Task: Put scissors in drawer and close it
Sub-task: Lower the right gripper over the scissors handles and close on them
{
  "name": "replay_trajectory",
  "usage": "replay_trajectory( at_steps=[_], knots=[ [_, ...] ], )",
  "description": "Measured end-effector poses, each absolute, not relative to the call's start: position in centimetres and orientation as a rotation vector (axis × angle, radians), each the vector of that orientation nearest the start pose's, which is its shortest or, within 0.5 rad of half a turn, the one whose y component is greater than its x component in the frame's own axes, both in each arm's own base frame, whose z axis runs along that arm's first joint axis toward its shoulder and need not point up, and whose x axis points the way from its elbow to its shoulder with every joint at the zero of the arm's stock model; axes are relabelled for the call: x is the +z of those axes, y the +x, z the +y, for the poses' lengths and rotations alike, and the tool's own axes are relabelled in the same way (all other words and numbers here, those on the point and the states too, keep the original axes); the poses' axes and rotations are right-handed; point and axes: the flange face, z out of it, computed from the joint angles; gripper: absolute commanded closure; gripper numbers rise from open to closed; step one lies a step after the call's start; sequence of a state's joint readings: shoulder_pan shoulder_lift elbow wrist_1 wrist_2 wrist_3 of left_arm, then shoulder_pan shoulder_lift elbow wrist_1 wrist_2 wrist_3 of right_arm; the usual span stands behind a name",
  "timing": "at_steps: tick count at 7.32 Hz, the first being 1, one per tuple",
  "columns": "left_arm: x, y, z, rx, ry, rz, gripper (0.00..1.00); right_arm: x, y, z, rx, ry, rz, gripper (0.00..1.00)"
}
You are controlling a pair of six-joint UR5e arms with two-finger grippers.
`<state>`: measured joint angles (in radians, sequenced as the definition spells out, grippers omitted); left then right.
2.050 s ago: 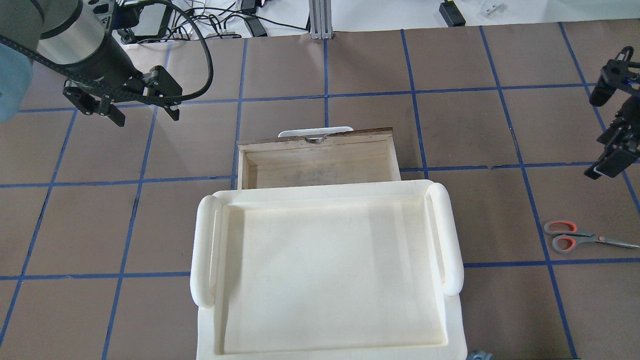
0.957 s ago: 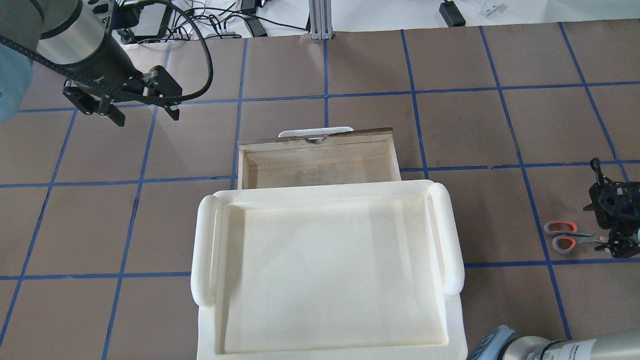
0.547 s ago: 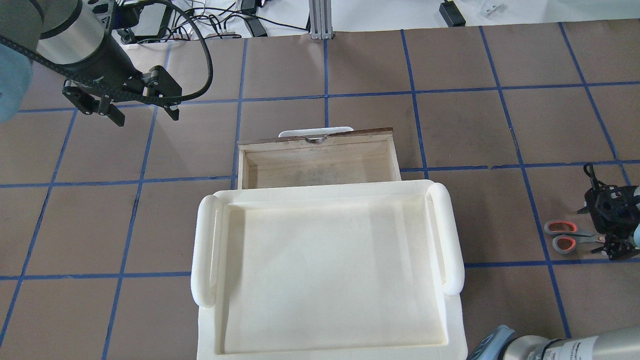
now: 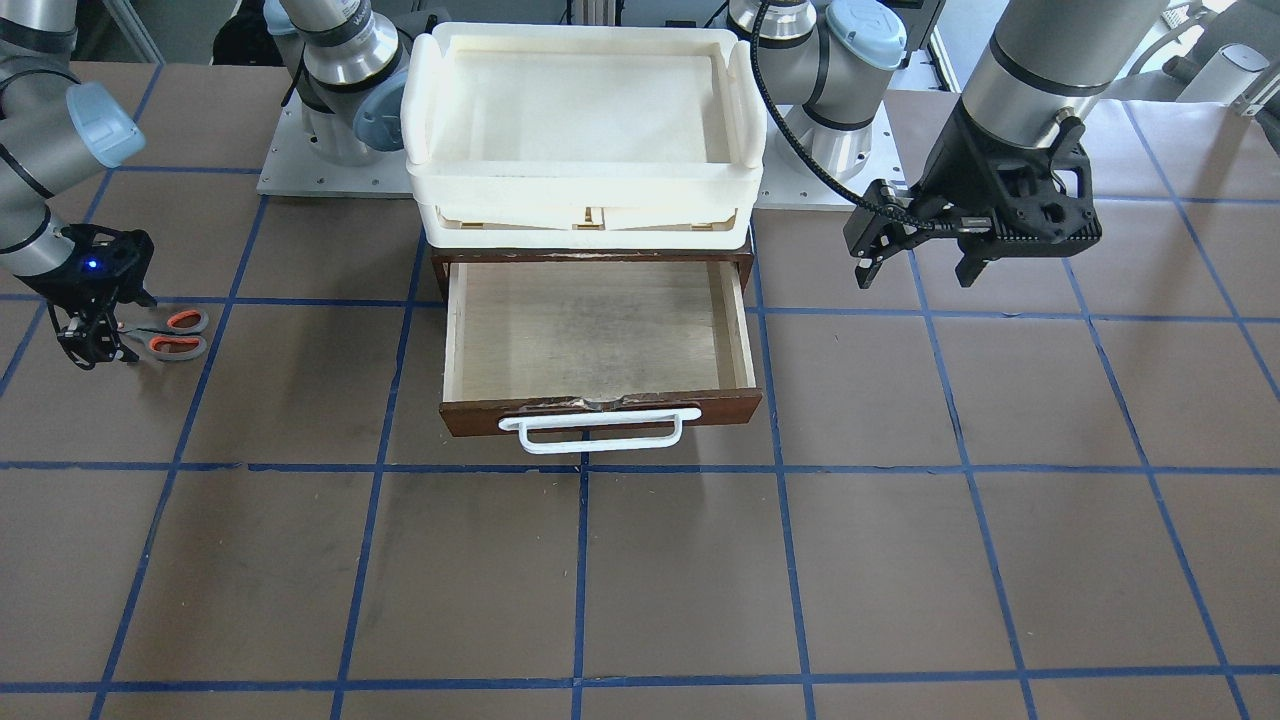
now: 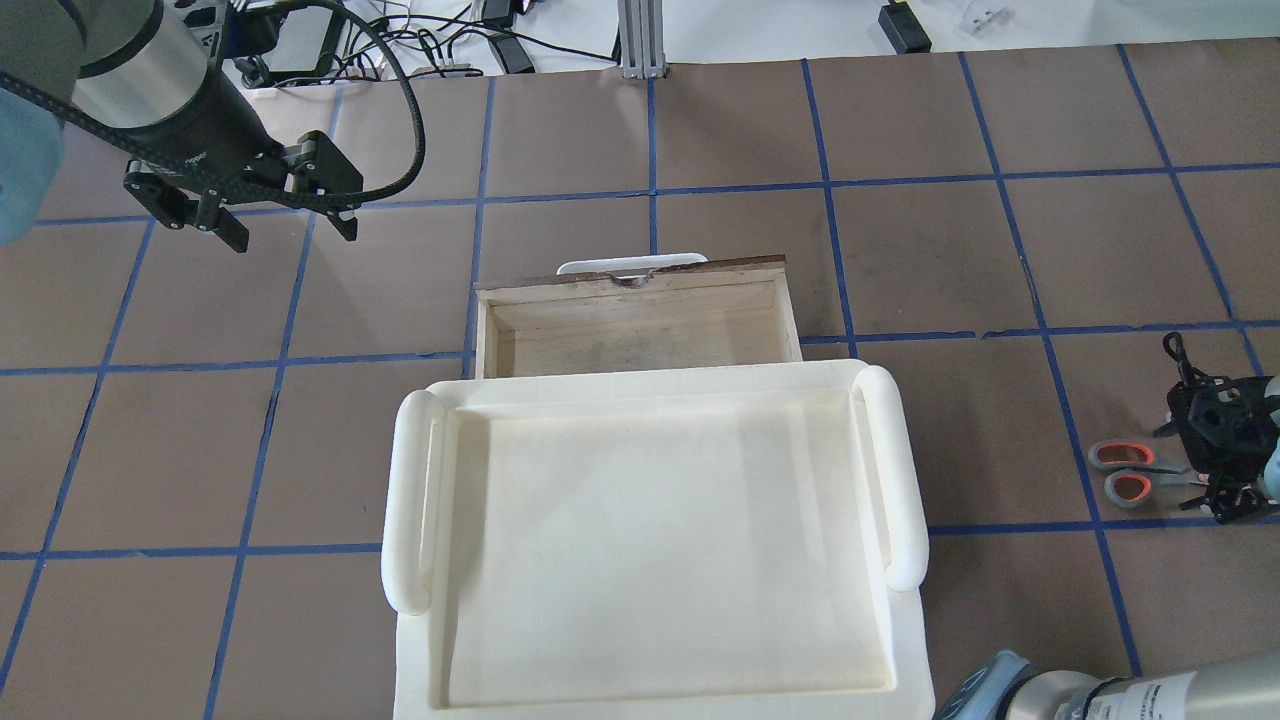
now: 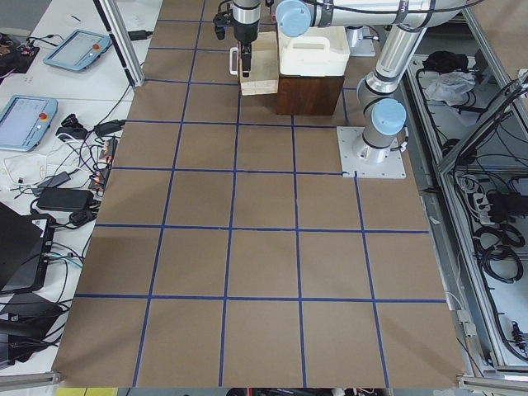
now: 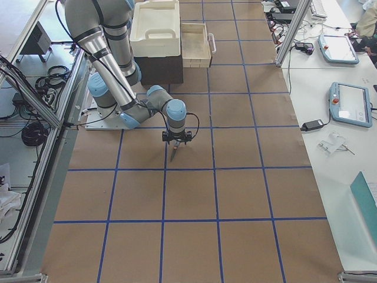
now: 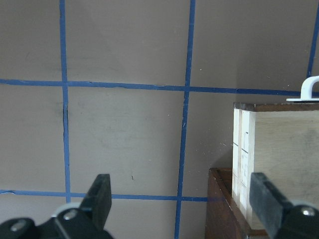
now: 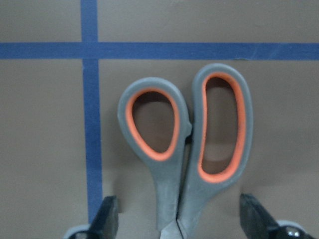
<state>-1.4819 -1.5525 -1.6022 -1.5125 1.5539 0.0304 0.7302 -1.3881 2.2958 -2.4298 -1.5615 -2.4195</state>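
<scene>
The scissors point(image 5: 1130, 470) lie flat on the table at my far right, with grey handles and orange-red inner loops point(image 9: 184, 144). My right gripper point(image 5: 1222, 462) is down over their blades, which it hides in the overhead view. In the right wrist view its fingers point(image 9: 107, 219) stand open on either side of the scissors' neck, not touching it. The drawer point(image 5: 640, 335) is pulled out and empty, with a white handle point(image 4: 592, 432). My left gripper point(image 5: 290, 232) is open and empty, held in the air left of the drawer.
A cream-white plastic tray point(image 5: 650, 385) sits on top of the dark wooden cabinet point(image 4: 590, 252) that the drawer slides from. Blue tape lines grid the brown table. Cables and tablets lie beyond the table's edges.
My right arm swung from the upper right down over the scissors' blades, then settled slightly left. The scissors, drawer and left arm have not moved.
</scene>
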Motion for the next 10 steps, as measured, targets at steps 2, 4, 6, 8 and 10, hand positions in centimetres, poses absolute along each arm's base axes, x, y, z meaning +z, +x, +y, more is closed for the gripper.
replay_trajectory(
  at_steps=[2,4,6,8,10],
  knots=[
    [48.7,-9.1,-49.8,-0.072,-0.091,3.153,0.0,16.6,-21.9,-37.4,0.004,-2.195,2.177,0.66],
    [48.7,-9.1,-49.8,-0.072,-0.089,3.152,0.0,16.8,-22.1,-37.4,0.033,-2.207,2.185,0.93],
    [48.7,-9.1,-49.8,-0.071,-0.087,3.148,0.0,16.9,-22.2,-37.4,0.044,-2.221,2.181,1.0],
    [48.6,-8.8,-49.9,-0.066,-0.085,3.128,0.0,17.1,-22.3,-37.4,0.048,-2.231,2.176,1.0],
    [48.5,-8.8,-49.9,-0.063,-0.084,3.122,0.0,17.7,-22.7,-37.8,0.044,-2.237,2.189,1.0]
  ],
)
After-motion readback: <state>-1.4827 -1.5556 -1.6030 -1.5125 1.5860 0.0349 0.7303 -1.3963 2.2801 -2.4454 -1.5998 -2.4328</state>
